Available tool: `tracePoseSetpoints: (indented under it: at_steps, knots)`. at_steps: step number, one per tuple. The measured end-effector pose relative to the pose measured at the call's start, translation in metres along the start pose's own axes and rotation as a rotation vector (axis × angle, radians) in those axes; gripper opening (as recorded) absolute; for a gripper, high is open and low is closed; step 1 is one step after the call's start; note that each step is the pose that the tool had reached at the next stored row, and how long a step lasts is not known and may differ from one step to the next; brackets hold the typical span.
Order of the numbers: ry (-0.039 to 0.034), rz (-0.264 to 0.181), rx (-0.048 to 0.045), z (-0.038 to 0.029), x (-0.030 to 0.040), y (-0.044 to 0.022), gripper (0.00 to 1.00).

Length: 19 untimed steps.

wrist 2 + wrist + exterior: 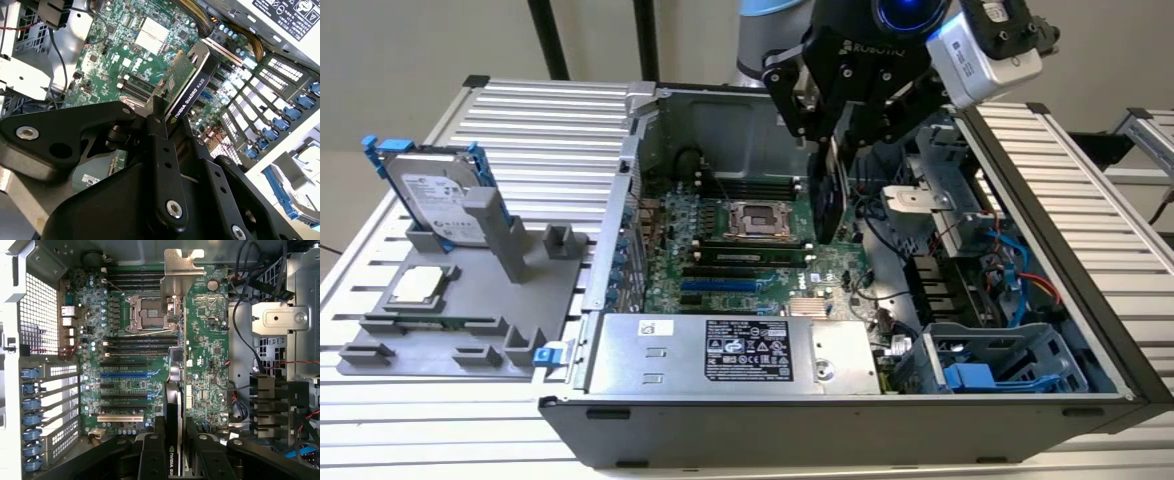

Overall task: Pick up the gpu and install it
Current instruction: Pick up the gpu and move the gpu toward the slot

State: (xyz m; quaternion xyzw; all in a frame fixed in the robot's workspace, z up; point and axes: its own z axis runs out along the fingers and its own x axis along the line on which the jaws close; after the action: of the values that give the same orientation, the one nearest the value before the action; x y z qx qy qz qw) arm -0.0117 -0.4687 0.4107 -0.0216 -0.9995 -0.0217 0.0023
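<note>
In the exterior view, a grey fixture lies on the slatted table, at nine o'clock from the open computer case. A silver hard drive with blue rails stands upright at the fixture's eleven o'clock corner. A small square CPU chip lies flat at about six o'clock from the drive.

Inside the case, the green motherboard covers the floor, its empty processor socket near the middle. The silver power supply sits at six o'clock from the board.

The gripper hangs over the case at roughly one o'clock from the socket. Its black fingers are pinched on the upper edge of the gpu. The card stands on edge, hanging above the board just beside the socket at three o'clock. Its lower edge touches no slot.

In the second wrist view, the gripper clamps the gpu, green board on one face and black shroud on the other. In the first wrist view, the gripper holds the gpu edge-on above the motherboard, with the silver bracket at the card's far end.
</note>
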Motion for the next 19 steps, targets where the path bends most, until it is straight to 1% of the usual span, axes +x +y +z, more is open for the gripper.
tracePoseSetpoints:
  at_steps: [6,19]
  knots:
    - [0.0,0.0,0.0001,0.0,-0.0055,0.0002,0.0]
    - [0.0,0.0,0.0001,0.0,-0.0062,0.0003,0.0]
